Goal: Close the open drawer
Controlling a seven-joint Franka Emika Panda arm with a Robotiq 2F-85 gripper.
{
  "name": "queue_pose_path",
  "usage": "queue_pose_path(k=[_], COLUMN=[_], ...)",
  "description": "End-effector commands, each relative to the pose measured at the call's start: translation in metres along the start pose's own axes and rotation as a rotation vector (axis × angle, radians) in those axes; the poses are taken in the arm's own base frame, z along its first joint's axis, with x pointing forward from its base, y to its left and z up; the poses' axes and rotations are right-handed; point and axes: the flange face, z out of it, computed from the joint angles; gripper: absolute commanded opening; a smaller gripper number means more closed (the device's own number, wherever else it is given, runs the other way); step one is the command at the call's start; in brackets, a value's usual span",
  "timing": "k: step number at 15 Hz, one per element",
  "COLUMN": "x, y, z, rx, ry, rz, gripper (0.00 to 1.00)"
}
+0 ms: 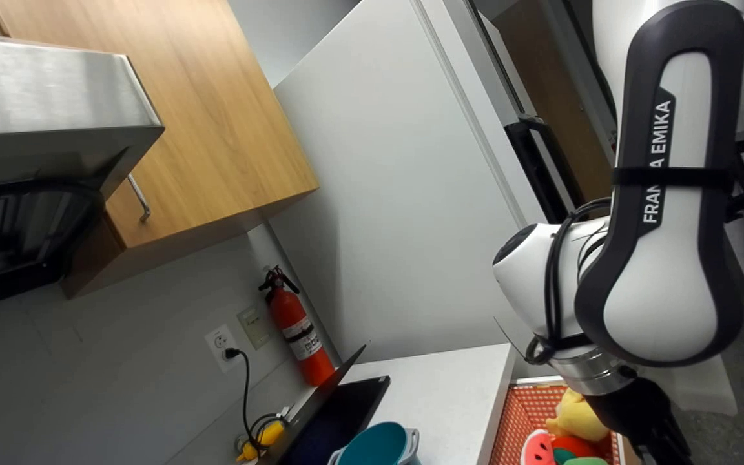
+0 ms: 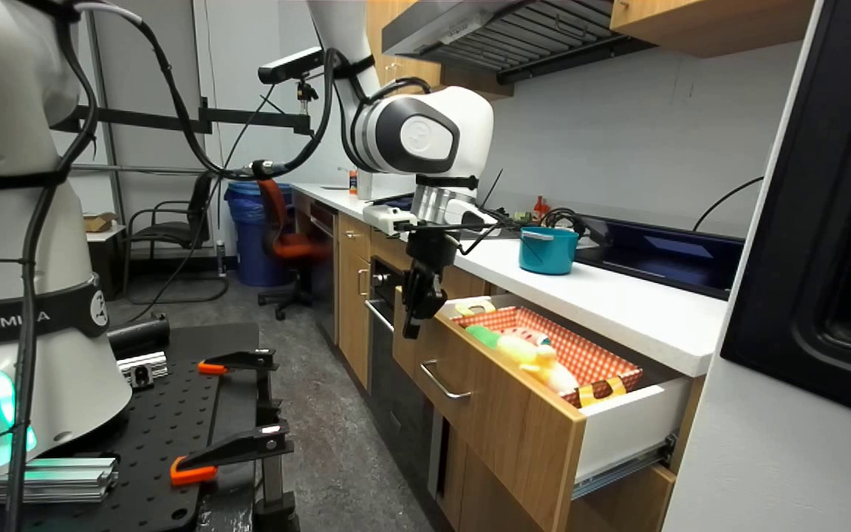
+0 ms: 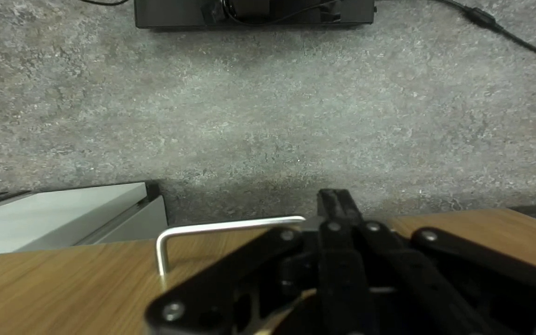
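The drawer (image 2: 499, 414) stands open below the white counter, with a wooden front, white sides and a metal bar handle (image 2: 444, 380). A red checked basket with soft toys (image 2: 536, 358) lies inside it. In an exterior view, part of the drawer (image 1: 630, 454) shows beneath the arm. My gripper (image 2: 412, 325) is shut and empty, pointing down at the outer side of the drawer front near its far end. In the wrist view, the closed fingertips (image 3: 335, 194) are just right of the handle (image 3: 231, 226). Whether they touch the front cannot be told.
The white counter (image 2: 617, 303) above the drawer holds a teal pot (image 2: 548, 251) and a dark laptop-like panel (image 2: 662, 251). An oven (image 2: 396, 399) is beyond the drawer. The robot's black table (image 2: 174, 414) with orange-tipped clamps stands opposite, across a strip of grey floor.
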Motion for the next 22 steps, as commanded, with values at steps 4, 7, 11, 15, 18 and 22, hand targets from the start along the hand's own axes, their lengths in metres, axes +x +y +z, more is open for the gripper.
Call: queue_pose_path(k=[4, 7, 11, 15, 18, 22], x=[0.031, 0.038, 0.047, 0.057, 0.062, 0.073], y=[0.011, 0.014, 0.014, 0.014, 0.014, 0.014], z=[0.009, 0.015, 0.018, 0.012, 0.000, -0.010], rx=[-0.020, -0.019, -0.039, -0.075, -0.091, -0.095], ry=[0.053, 0.079, 0.146, 0.229, 0.304, 0.377], rz=[0.026, 0.037, 0.049, 0.067, 0.100, 0.145], gripper=[0.00, 0.00, 0.00, 0.00, 0.00, 0.00])
